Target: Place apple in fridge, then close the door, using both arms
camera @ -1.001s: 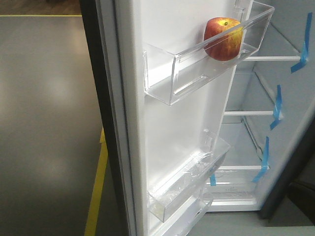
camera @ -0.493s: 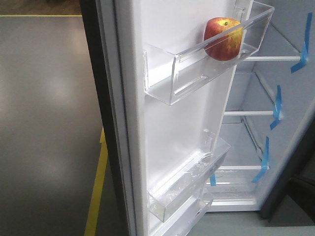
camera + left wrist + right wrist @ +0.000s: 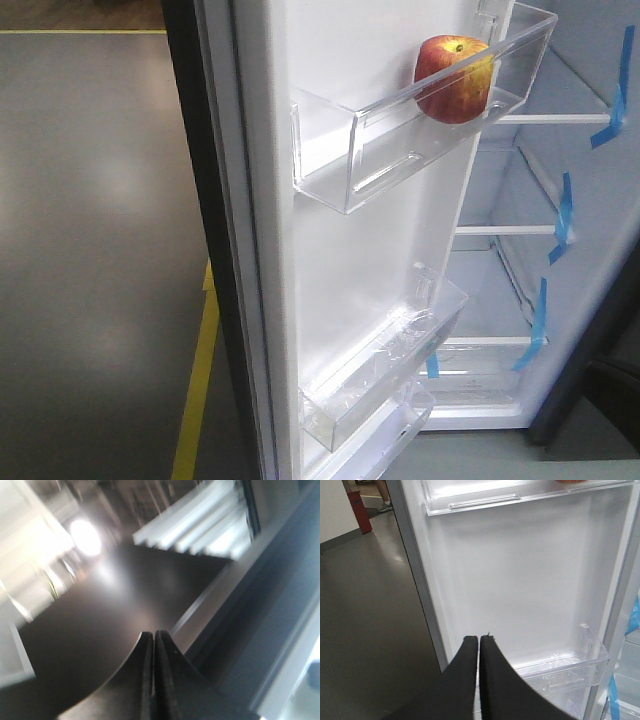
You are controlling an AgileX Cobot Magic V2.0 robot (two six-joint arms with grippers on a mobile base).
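**End effectors.** Right gripper (image 3: 479,640): jaws clenched together, holding nothing, facing the inner panel of the door (image 3: 520,580). Left gripper (image 3: 154,645): jaws likewise pressed together and empty, aimed at a dark surface; this view is blurred.

**Task item.** The apple (image 3: 455,78) sits in the upper bin (image 3: 400,115), at 1 o'clock in the front view.

**Hazards.**
- A hard swing could roll the apple along the bin.
- The right gripper appears to be inside the door's arc, so it could be pinched against the fridge (image 3: 520,200).

**Clearance.**
- Open floor (image 3: 100,250) lies at 9 o'clock of the door's outer edge.
- The lower bin (image 3: 560,665) projects at 9 o'clock of the right gripper.
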